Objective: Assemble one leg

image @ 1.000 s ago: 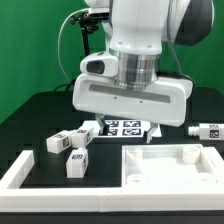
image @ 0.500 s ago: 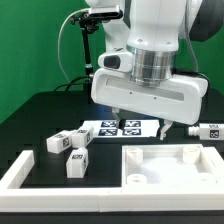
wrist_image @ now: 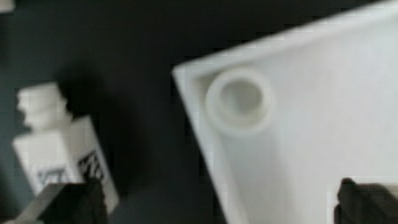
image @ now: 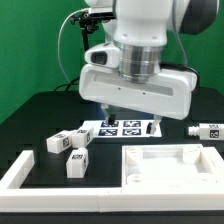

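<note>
The exterior view looks slightly down across the counter toward the arm. The wrist view looks down, close and blurred, at the white panel both share.

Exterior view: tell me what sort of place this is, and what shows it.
Probably a robotics lab bench set up for assembly trials: a green backdrop behind a black table, a marker board lying flat on it, and loose white legs carrying fiducial tags.
</note>
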### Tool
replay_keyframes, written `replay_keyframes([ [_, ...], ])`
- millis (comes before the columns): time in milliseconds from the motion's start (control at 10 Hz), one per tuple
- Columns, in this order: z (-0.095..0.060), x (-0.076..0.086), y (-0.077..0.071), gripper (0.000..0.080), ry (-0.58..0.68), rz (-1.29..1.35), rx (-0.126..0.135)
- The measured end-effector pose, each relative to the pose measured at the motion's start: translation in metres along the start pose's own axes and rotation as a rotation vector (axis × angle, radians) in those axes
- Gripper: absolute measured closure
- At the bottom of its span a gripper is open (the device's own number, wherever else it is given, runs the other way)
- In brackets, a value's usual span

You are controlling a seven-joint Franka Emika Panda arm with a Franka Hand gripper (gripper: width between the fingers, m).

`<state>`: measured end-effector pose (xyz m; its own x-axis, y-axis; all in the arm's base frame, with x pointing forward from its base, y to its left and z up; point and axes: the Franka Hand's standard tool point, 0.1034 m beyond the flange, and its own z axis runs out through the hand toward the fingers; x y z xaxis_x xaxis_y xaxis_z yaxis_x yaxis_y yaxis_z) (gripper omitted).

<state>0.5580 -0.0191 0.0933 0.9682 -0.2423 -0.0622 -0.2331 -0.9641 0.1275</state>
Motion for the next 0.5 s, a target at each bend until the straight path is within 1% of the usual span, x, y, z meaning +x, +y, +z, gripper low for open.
replay_keyframes([
  [100,-0.0003,0.0075,0.0015,0.0151,0.017,-0.031,0.000],
  [200,-0.0003,0.0070,-0.0028,0.0151,0.017,-0.037,0.001],
  [500,0.0000,0.0071,-0.0017,0.0151,0.016,-0.035,0.001],
])
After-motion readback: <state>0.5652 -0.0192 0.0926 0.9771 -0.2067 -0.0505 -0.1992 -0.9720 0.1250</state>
